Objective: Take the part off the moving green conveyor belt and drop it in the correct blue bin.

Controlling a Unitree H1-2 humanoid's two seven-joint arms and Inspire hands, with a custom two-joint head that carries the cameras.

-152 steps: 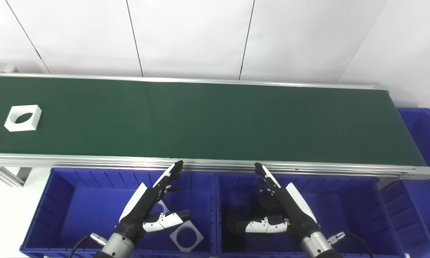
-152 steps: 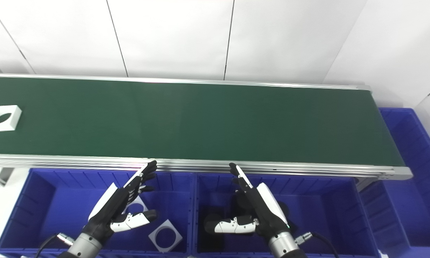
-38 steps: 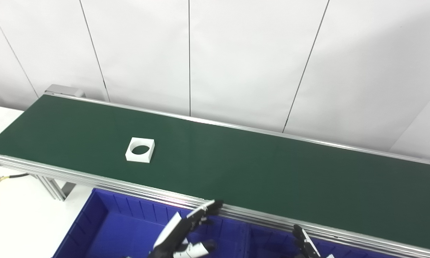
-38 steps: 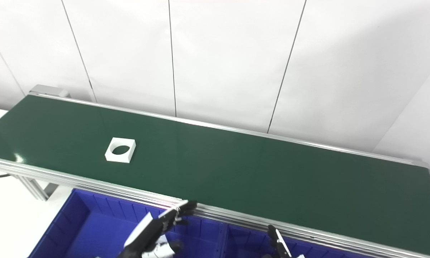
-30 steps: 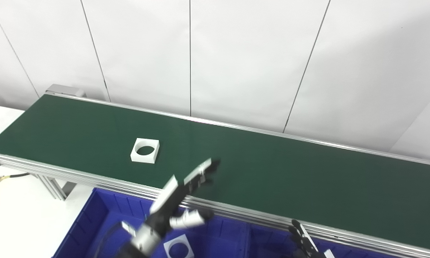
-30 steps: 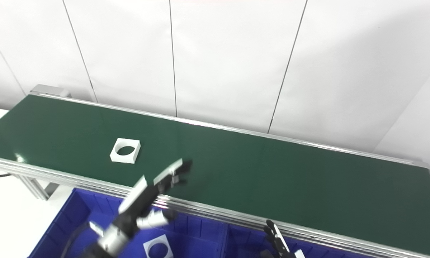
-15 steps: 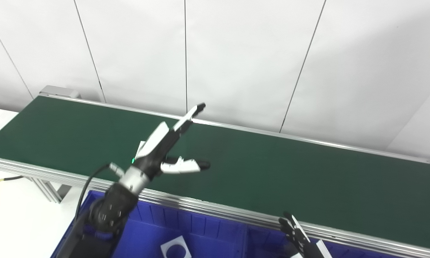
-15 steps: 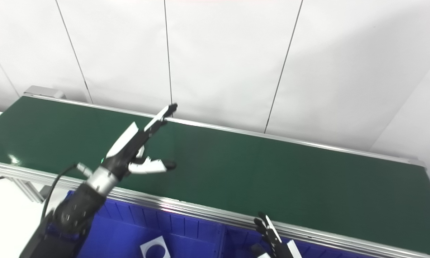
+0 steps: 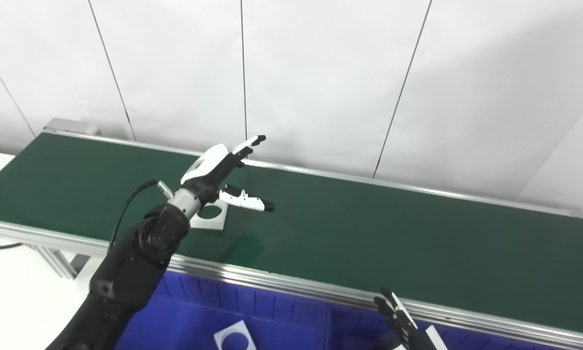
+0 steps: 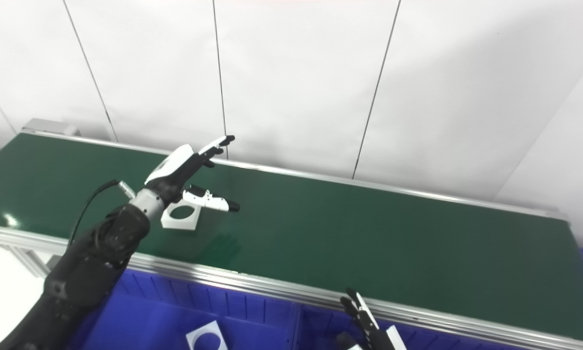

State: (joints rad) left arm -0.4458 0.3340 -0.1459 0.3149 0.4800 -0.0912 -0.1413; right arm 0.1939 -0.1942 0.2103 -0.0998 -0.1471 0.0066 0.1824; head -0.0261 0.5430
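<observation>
Left hand raised above the green conveyor belt, fingers stretched out straight, thumb splayed well apart from them; spread wide, holding nothing.

White square part with a round hole lies flat on the belt, toward the left end and nearer the front rail. In both eye views the wrist and palm overlap its upper left corner, so that corner is hidden; hand appears to be above the part, not touching, though height over it is hard to judge.

Right hand low at the bottom edge, in front of the belt rail; only the straight fingertips show, the rest is cut off. Fingers look extended, nothing seen in them.

Blue bin below the belt, mostly cropped. A second white square part lies in it, partly cut by the frame edge.
</observation>
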